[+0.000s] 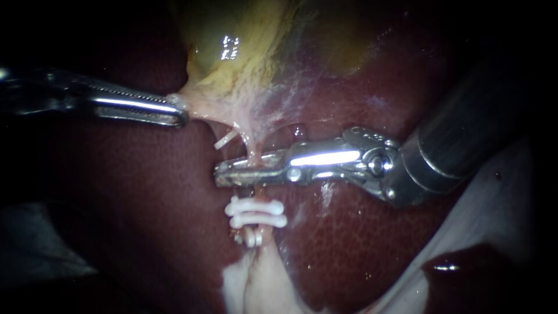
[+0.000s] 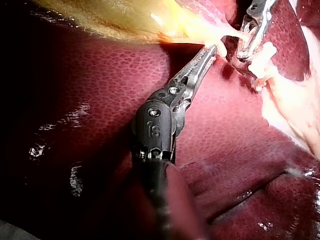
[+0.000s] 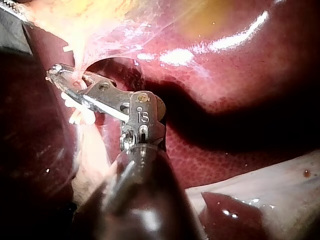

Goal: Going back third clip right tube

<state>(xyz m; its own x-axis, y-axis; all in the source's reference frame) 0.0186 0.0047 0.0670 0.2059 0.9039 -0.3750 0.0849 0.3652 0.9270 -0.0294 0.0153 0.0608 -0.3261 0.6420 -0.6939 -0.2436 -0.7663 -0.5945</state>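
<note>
**Right instrument astride the tube, just gallbladder-side of the clips**

Right instrument (image 1: 221,173), whose thick shaft is closest to the endoscope, comes in from the upper right and lies across the liver (image 1: 145,192). Its jaws show a narrow gap with the tube (image 1: 254,148) lying in it. I judge them closed on the tube, gripping it. Whether a clip sits inside them cannot be told.

The liver is the dark red bed under everything. The gallbladder (image 1: 244,46), yellowish, hangs over its upper part.

The left instrument (image 1: 181,113) enters from the left, its jaws closed on the pale tissue at the gallbladder's lower edge. The pull appears meant to draw the tube taut and hold it off the liver so it stays reachable.

The tube runs from the gallbladder down through the right jaws.

White clips (image 1: 256,213) are stacked across it just below those jaws. Two are plain, and a smaller white piece beneath may be a third.

Judgement: the jaws should open, then back off along their own line to avoid snagging the tube or clips.
</note>
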